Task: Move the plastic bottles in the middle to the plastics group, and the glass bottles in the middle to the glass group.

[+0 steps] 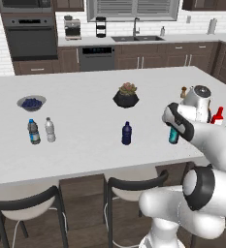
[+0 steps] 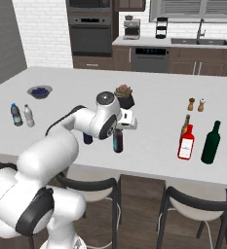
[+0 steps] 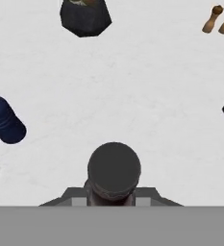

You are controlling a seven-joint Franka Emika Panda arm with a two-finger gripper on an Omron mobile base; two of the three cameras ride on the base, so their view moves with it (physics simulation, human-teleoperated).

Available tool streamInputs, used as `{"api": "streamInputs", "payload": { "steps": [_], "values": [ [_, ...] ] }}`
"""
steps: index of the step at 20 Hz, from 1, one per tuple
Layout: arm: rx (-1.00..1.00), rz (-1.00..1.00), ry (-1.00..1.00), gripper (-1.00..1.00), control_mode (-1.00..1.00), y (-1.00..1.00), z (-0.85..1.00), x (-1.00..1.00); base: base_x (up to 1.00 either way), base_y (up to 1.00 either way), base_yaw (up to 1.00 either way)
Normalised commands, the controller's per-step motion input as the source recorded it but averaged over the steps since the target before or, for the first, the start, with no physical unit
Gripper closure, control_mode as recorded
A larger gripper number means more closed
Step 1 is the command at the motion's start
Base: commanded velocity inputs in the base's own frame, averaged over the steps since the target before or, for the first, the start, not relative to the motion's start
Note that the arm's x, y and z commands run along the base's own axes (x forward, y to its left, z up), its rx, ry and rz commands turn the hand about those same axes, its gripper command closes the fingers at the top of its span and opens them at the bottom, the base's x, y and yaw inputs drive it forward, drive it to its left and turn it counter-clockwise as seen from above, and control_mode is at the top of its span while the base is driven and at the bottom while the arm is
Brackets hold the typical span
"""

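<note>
My gripper (image 2: pixel 118 129) is shut on the neck of the slim dark bottle with a teal label (image 2: pixel 118 142). In the hand view its dark cap (image 3: pixel 114 169) sits between my fingers, and its base is at about counter level. The arm partly hides this bottle (image 1: pixel 173 135) in the left base view. The stout navy-blue bottle (image 1: pixel 126 133) stands to its left, apart from it. The red squarish bottle (image 2: pixel 185 142) stands at the right beside the amber bottle (image 2: pixel 185 122) and the dark green bottle (image 2: pixel 211 142). Two clear water bottles (image 1: pixel 33 131) (image 1: pixel 50 129) stand far left.
A dark pot with a succulent (image 1: pixel 126 95) stands behind the middle of the white island counter (image 1: pixel 85 160). Two salt-and-pepper shakers (image 2: pixel 196 104) are behind the glass bottles, and a bowl of blueberries (image 1: pixel 31 102) is behind the water bottles. Stools stand under the near edge.
</note>
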Motion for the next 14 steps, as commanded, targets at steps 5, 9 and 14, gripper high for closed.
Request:
{"api": "streamInputs", "payload": {
  "steps": [5,9,14],
  "values": [
    [0.0,0.02,0.0,1.0,-1.0,-1.0,0.16,0.9,0.0,0.0,0.0],
    [0.0,0.08,0.0,1.0,-1.0,-0.95,0.03,0.82,0.0,0.0,0.0],
    [-0.01,0.06,0.01,1.0,-1.0,-0.46,-0.19,0.23,0.0,0.0,0.0]
  ]
}}
